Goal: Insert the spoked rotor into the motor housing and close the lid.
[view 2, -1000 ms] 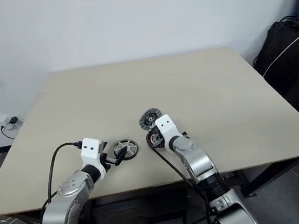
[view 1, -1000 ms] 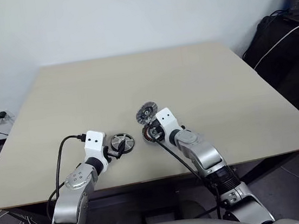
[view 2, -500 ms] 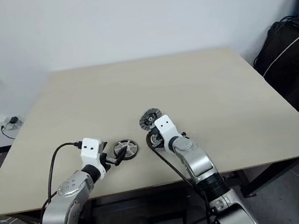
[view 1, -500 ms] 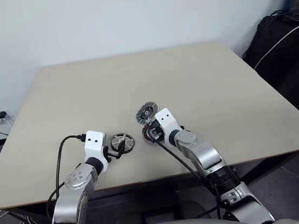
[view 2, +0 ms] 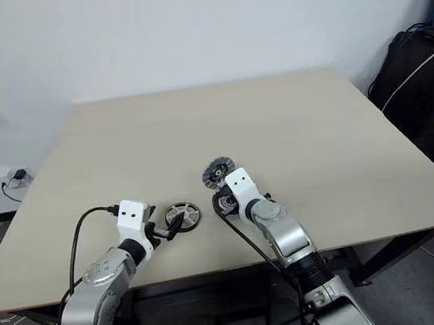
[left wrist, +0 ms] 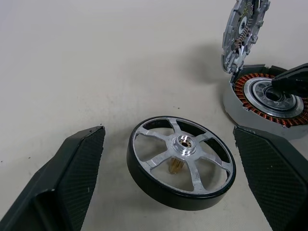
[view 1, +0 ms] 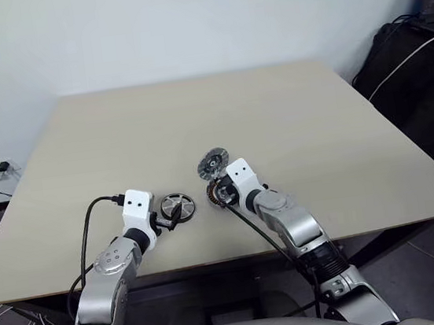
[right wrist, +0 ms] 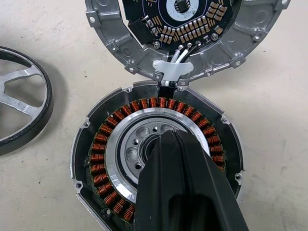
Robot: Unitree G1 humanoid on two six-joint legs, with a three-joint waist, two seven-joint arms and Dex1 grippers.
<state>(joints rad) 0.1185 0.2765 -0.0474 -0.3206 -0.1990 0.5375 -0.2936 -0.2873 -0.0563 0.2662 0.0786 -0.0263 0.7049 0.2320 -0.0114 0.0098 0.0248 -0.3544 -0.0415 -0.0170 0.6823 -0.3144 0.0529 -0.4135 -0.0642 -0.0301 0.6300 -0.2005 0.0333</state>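
The spoked rotor (left wrist: 184, 141), dark-rimmed with a silver hub, lies flat on the table near the front edge. My left gripper (left wrist: 168, 134) is open, with one finger on each side of the rotor and apart from it. To the rotor's right lies the motor housing (right wrist: 109, 144) with its copper windings. My right gripper (right wrist: 174, 138) is shut, its tips over the housing's central hole. The lid (right wrist: 114, 39) stands swung open at the housing's far edge, joined to it by a small white hinge piece, its inner face showing a circuit board.
The beige table (view 1: 316, 126) stretches bare to the back and right. A black bag (view 1: 415, 67) with cables sits beyond the table's right edge. A wall socket (view 1: 0, 168) is on the left. The front table edge runs just under both arms.
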